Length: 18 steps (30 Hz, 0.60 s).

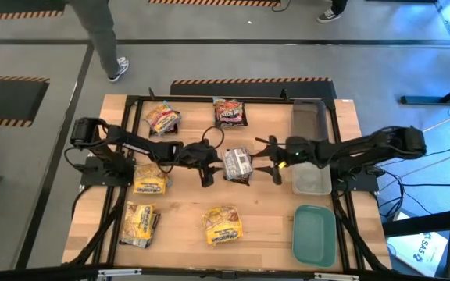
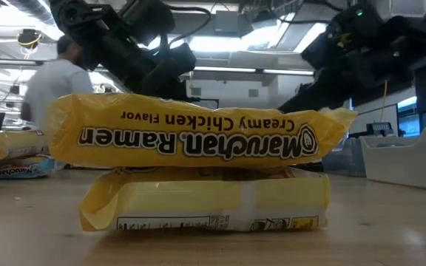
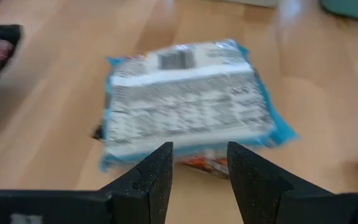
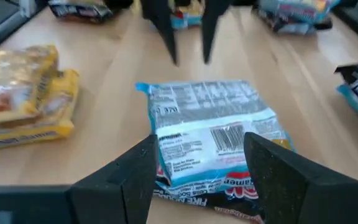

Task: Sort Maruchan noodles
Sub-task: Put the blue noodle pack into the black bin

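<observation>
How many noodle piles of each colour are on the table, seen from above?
Yellow piles: 4
Dark pile: 1
Silvery pile: 1
Total: 6

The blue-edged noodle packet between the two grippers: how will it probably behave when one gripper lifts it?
The blue-edged packet has a glossy crinkled wrapper, so fingers may slip on it. It looks flat and blocky, so probably light and fairly stiff, with floppy sealed ends. It lies on another packet, which may shift.
</observation>
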Available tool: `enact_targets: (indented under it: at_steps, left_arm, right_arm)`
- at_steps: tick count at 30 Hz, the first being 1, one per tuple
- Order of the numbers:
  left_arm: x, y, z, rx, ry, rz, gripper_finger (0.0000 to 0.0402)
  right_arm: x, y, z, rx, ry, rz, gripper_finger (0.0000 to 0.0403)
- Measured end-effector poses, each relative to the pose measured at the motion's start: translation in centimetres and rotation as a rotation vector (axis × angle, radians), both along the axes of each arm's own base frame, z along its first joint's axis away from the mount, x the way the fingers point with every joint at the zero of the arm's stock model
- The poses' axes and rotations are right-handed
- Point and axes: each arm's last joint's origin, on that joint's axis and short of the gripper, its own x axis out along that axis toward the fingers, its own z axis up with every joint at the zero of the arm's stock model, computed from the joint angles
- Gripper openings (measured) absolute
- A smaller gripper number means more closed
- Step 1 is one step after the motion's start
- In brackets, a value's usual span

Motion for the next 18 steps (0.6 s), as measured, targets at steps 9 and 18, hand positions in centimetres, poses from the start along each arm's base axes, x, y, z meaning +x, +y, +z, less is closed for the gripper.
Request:
enact_targets:
  at_steps: [9, 18]
  left_arm:
    - [0.0, 0.7, 0.0, 0.057, 0.007, 0.049, 0.0157]
    - [0.2, 1.2, 0.1, 0.098, -0.017, 0.046, 0.0163]
  right_arm:
    - [1.2, -0.5, -0.9, -0.037, 0.056, -0.099, 0.0225]
    - [1.3, -0.5, -1.8, 0.067, 0.094, -0.171, 0.0225]
